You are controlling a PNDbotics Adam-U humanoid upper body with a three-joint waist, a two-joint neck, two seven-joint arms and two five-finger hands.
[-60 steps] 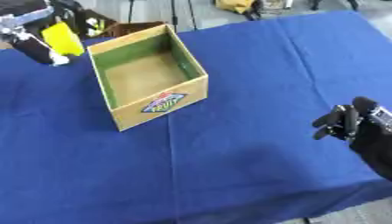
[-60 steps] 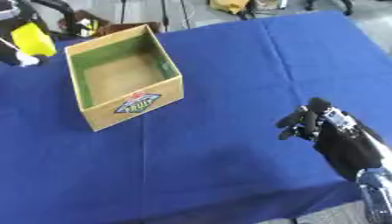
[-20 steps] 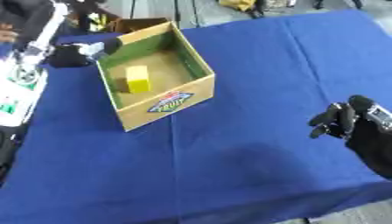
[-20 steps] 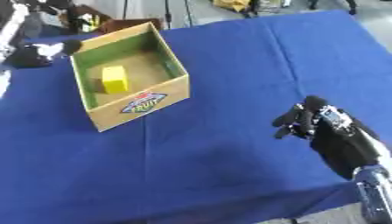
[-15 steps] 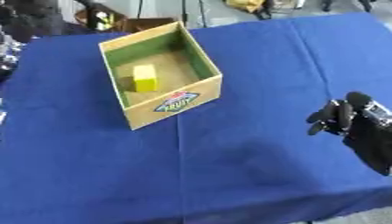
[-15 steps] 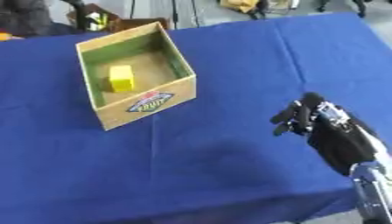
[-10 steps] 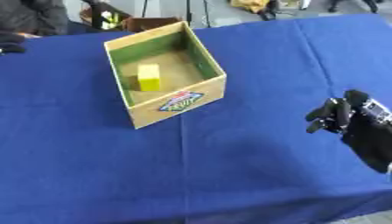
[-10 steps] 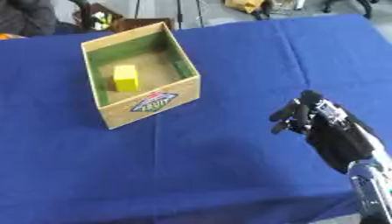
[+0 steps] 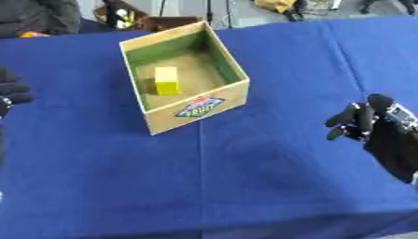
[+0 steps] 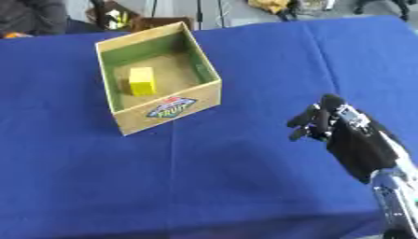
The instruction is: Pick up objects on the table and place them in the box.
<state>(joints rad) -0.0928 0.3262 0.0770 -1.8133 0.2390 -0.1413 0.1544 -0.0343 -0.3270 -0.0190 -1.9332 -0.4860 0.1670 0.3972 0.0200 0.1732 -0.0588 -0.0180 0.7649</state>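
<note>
Right hand (image 10: 352,135): near right edge, above the table (image 9: 245,177), fingers curled, holding nothing. Left hand (image 9: 10,91): only dark fingertips show at left edge; open or closed, cannot tell. Box (image 9: 196,106): wooden, open-topped, label on front wall, standing farther back. Yellow block (image 9: 166,80): inside box, on its floor.

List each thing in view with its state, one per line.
Box: open at the top, upright on the cloth.
Yellow block: lying inside the box, on its floor.
Blue cloth: spread flat over the table.
Right hand: empty, fingers curled, above the cloth.
Left hand: at the view's left edge, only dark fingers showing, holding nothing visible.
</note>
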